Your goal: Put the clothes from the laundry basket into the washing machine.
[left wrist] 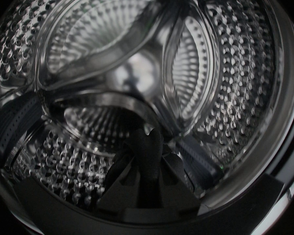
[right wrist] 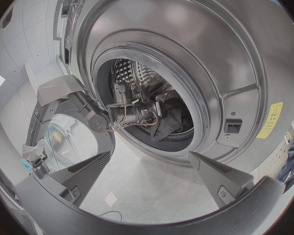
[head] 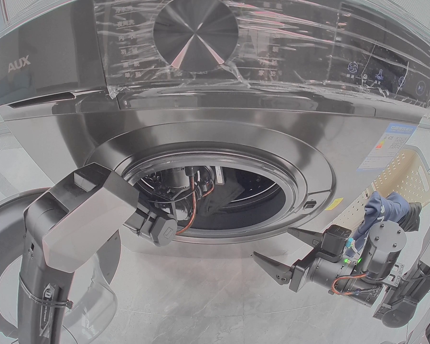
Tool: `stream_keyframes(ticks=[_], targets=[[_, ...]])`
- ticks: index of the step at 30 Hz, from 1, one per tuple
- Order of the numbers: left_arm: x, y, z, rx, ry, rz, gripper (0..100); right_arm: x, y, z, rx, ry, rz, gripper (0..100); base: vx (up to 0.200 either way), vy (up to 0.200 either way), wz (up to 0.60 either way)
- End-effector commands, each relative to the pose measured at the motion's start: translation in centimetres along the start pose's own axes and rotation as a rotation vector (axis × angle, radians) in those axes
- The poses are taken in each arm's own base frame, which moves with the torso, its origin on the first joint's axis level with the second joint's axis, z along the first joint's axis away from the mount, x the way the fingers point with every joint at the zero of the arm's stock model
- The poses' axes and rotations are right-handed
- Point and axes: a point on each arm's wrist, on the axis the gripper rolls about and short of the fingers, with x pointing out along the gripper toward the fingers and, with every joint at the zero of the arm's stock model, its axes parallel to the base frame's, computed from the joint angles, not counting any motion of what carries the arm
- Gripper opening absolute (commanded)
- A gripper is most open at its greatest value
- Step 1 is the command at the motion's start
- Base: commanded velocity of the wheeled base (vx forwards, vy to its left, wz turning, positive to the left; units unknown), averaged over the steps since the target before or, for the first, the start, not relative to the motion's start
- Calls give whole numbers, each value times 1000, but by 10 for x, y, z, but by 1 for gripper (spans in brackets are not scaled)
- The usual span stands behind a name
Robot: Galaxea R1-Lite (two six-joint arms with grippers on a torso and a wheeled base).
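Observation:
The washing machine (head: 253, 134) stands with its round opening facing me. My left arm reaches through that opening, and my left gripper (left wrist: 149, 167) sits inside the steel drum (left wrist: 238, 82), shut on a black garment (left wrist: 150, 150) that bunches between its fingers. From the right wrist view the same garment (right wrist: 170, 121) hangs from the left gripper (right wrist: 157, 106) just inside the rim. My right gripper (head: 274, 243) hovers open and holds nothing, low in front of the machine and right of the opening. A blue garment (head: 382, 209) lies in the cream laundry basket (head: 408, 175) at the right.
The machine's glass door (head: 5, 244) is swung open to the left, beside my left arm. Grey tiled floor (head: 215, 292) spreads in front of the machine. The basket stands close against the machine's right front, behind my right arm.

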Motion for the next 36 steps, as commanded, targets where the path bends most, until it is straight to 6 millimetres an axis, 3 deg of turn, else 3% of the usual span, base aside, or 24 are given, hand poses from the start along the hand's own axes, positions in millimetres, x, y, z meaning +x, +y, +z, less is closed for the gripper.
stream_keyframes(ticks=[1,7,8,12,17,28,29,36], targets=[[18,1,-2,-25,-93,21,0,0,0,0,0,0,0,100,0,0,0],[17,1,-2,-25,-95,21,0,0,0,0,0,0,0,100,0,0,0],[15,2,-3,-26,-84,22,100,0,0,0,0,0,0,100,0,0,0],[8,0,-6,-23,-46,20,100,1,0,-1,0,5,0,100,0,0,0],[-5,2,-34,4,80,16,100,1,0,-2,1,9,-1,100,0,0,0],[0,6,-57,16,119,19,100,3,0,-5,1,20,-1,100,0,0,0],[0,6,-58,16,121,20,0,3,0,-5,1,20,-1,100,0,0,0],[5,7,-61,15,121,25,0,3,0,-5,1,20,-1,100,0,0,0]])
